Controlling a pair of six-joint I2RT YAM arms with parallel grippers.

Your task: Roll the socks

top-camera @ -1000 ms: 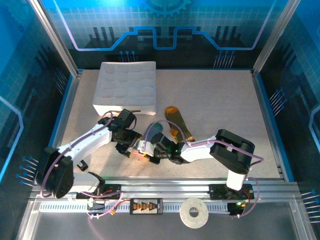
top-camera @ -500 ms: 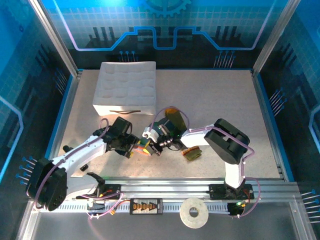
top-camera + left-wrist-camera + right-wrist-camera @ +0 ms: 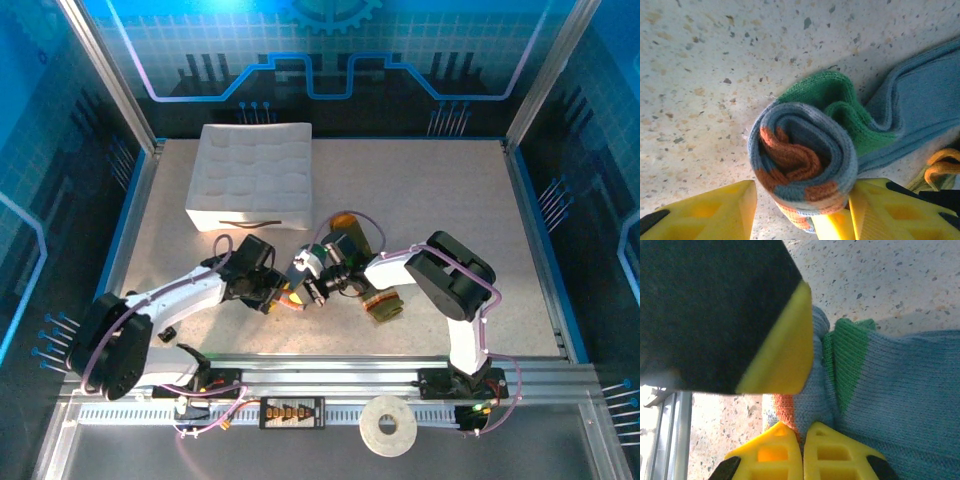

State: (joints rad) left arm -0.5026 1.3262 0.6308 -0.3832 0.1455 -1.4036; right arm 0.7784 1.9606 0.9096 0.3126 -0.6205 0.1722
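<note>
1. The grey-blue sock (image 3: 805,155) lies on the table near the front edge, between the two wrists. Its orange cuff end is wound into a tight roll, and the green toe and the flat remainder trail away to one side.
2. The left gripper (image 3: 802,210) stands over that roll with its yellow fingers (image 3: 715,210) spread to either side. One finger sits against the knit and the other just beside it, so I cannot tell whether it has a real grip.
3. The right gripper (image 3: 802,429) has its fingers pressed together, pinching the edge of the grey-blue sock where orange meets blue. The left gripper's dark, yellow-faced finger looms just above it in the right wrist view.
4. From above, both arms fold inward and their wrists nearly meet over the roll.
5. The olive-green sock (image 3: 385,305) lies just right of them. Its striped end is near the right arm's elbow and its middle passes under that arm.
6. The table (image 3: 450,200) is pale speckled stone.
7. A white gridded tray (image 3: 255,175) sits at the back left, near the socks.
8. A white tape roll (image 3: 388,428) rests on the rail (image 3: 330,385) by the arm bases.
9. Blue-lit walls (image 3: 320,60) with circuit patterns enclose the cell.
</note>
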